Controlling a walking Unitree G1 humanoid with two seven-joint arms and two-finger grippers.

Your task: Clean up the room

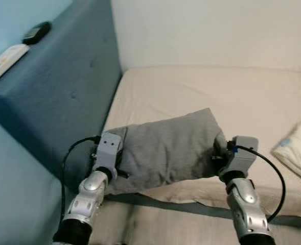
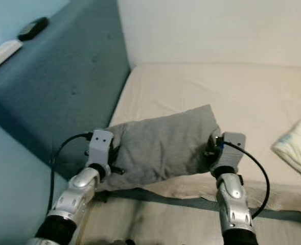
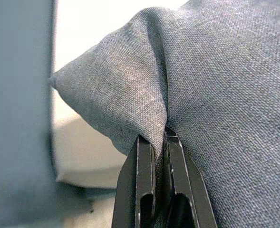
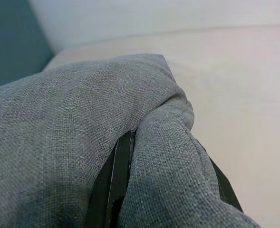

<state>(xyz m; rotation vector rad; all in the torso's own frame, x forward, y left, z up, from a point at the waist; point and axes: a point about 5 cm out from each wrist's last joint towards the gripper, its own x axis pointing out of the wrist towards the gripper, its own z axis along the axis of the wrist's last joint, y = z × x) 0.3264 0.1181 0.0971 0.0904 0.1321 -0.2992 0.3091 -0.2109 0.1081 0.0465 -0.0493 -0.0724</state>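
A grey fabric pillow (image 1: 165,149) is held between my two arms above the near edge of a cream mattress (image 1: 227,97). My left gripper (image 3: 159,142) is shut on a pinched fold at the pillow's left end, close to the blue headboard (image 1: 63,87). At the pillow's right end my right gripper (image 4: 168,156) is shut on a bulge of the fabric, its black fingers (image 4: 123,166) on either side of it. Both wrists (image 1: 107,153) show in the head views at the pillow's two ends.
A white pillow (image 1: 298,150) lies at the mattress's right edge. On the headboard's top ledge sit a white remote (image 1: 4,61) and a dark small device (image 1: 36,32). A white wall (image 1: 211,30) runs behind the bed. The blue-grey edge of the bed frame runs along the bed's front.
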